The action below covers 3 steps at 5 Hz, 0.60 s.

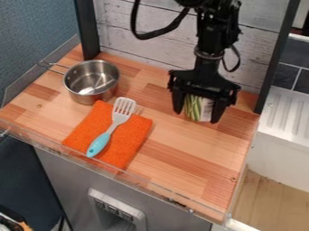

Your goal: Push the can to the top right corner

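Front edge: one clear guard [128, 179], well forward of the fingers. Wooden counter [181, 146], running from that guard back beneath the fingers.
Item: orange cloth [136, 134], laid flat, forward of the fingers and toward picture left.
Item: slotted spatula [111, 128], resting on the cloth, blue handle end nearest the camera, pale head at the far end, to picture left of the fingers.
Item: can [194, 108], one, on the counter, between the fingers. Seemingly upright, long axis running up and down, base toward the wood, upper end beneath the gripper (top face hidden there). Label: green with pale upright stripes at picture left, whitish panel at picture right; both portions face the camera.
Gripper [197, 117], black, above and around the can, pointing down. Fingers [178, 104] released, spread wide, one on either side of it.
Item: steel pot [91, 85], picture left of the fingers and farther back, handle directed away from them.
Backing: pale plank wall [136, 31], behind the fingers.
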Motion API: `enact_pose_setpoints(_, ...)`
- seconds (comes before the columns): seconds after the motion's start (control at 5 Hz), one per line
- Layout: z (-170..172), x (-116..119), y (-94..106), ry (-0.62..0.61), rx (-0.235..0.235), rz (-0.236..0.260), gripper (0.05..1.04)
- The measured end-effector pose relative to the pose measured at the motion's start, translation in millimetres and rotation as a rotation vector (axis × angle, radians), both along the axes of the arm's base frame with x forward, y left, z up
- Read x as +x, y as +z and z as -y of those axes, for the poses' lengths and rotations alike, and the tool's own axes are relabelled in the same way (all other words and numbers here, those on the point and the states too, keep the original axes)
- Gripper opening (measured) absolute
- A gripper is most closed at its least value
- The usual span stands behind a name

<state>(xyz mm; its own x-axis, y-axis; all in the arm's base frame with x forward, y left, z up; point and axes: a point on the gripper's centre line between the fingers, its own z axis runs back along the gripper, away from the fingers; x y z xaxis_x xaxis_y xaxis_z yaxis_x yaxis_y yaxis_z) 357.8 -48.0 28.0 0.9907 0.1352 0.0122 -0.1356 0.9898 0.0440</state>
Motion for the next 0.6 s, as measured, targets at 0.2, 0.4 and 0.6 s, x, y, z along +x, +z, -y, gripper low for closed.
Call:
enact_pose_setpoints(0.2, -0.7, 12.6, 0.4, -0.019, 0.015, 0.013, 1.001)
enact_pose_setpoints(0.4, 0.0, 18.5, 2.4, -0.035, 0.015, 0.023, 1.001)
enact_pose_setpoints(0.6, -1.9, 16.1, 4.6, -0.045, -0.004, 0.014, 1.001)
